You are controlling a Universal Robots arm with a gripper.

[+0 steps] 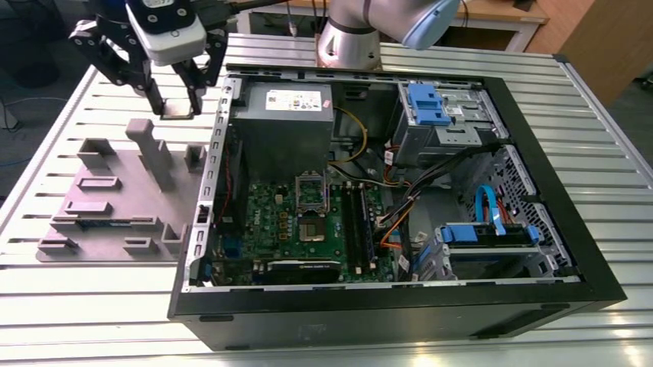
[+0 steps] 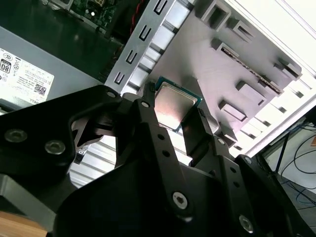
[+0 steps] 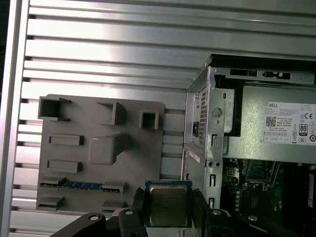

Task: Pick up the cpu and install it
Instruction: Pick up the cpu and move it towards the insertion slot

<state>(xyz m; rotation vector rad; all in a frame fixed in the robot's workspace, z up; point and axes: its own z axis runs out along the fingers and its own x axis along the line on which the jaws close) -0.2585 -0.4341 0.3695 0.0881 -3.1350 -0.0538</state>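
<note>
The cpu (image 1: 177, 109), a small flat square chip with a dull silver top, hangs in the air between the black fingers of my gripper (image 1: 176, 105), which is shut on two of its edges. It is above the far end of the grey holder plate (image 1: 102, 218), just outside the open computer case (image 1: 571, 252), at the exterior view's left. Both wrist views show the cpu (image 2: 174, 106) (image 3: 168, 205) clamped by the fingers (image 2: 148, 123) (image 3: 134, 217). The metal-framed socket (image 1: 310, 186) lies on the green motherboard (image 1: 275, 229) inside the case.
A large grey box with a white label (image 1: 281, 122) fills the case's far corner beside the gripper. Blue drive brackets (image 1: 429, 105) and cables (image 1: 408, 199) sit at the exterior view's right. The holder plate (image 3: 98, 148) carries upright posts (image 1: 153, 157). Everything rests on a slatted metal table (image 1: 92, 306).
</note>
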